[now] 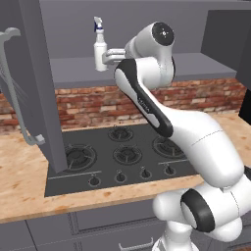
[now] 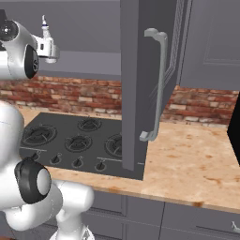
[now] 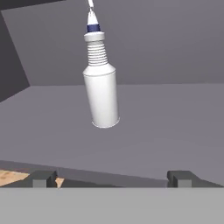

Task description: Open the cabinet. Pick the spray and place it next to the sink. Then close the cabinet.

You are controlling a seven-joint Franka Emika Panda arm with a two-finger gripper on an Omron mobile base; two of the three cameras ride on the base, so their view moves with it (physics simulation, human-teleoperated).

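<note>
Now end effector (image 3: 112, 178) (open) near spray (image 3: 101, 89), cab (image 2: 136, 93) open.

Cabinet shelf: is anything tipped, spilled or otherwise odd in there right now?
Nothing stands out. The spray stands upright on the cabinet shelf, no spill around it. Both doors hang open, and the open gripper sits just in front of the bottle, not touching it.
</note>
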